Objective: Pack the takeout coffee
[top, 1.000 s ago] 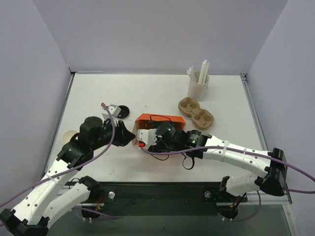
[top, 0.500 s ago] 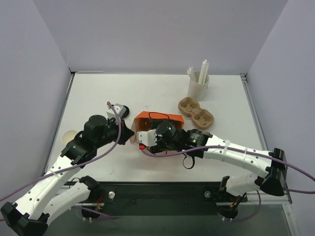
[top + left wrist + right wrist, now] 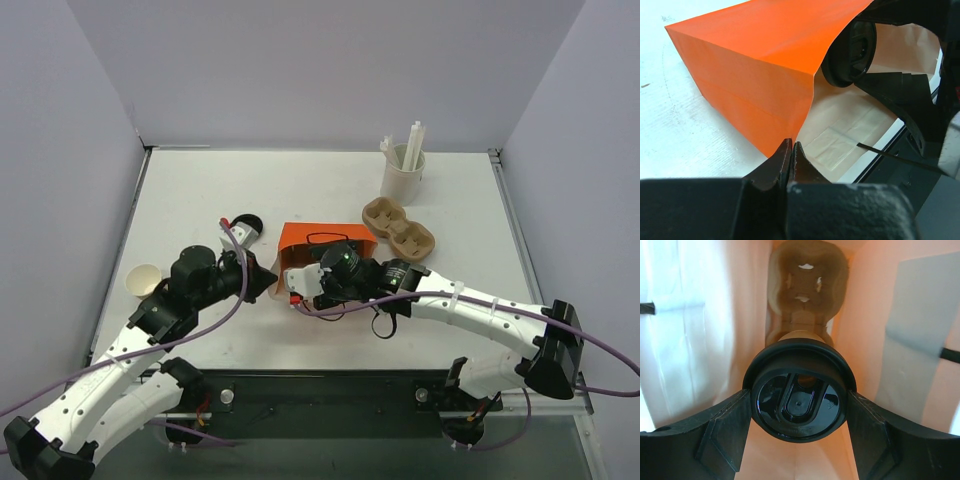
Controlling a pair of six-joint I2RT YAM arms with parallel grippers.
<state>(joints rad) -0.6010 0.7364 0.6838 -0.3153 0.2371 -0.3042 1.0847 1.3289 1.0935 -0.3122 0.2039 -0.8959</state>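
Observation:
The orange bag (image 3: 303, 240) lies on the table with its mouth toward the arms. It also shows in the left wrist view (image 3: 755, 75). My left gripper (image 3: 791, 150) is shut on the bag's mouth edge; in the top view it (image 3: 268, 283) sits at the bag's left corner. My right gripper (image 3: 799, 397) is inside the bag, shut on the takeout coffee (image 3: 799, 390), a tan cup with a black lid. Its fingers (image 3: 725, 430) press the lid's sides. The lid also shows in the left wrist view (image 3: 850, 52). In the top view the cup is hidden by the right wrist (image 3: 340, 268).
A brown cup carrier (image 3: 805, 280) lies deep inside the bag. A second carrier (image 3: 398, 228) and a white cup of straws (image 3: 403, 170) stand at the back right. A loose black lid (image 3: 248, 226) and a lidless tan cup (image 3: 145, 280) are to the left.
My left gripper has closed on the bag's edge, and more of the bag's orange side now shows. The lidless cup is more in view. The right gripper stays at the bag.

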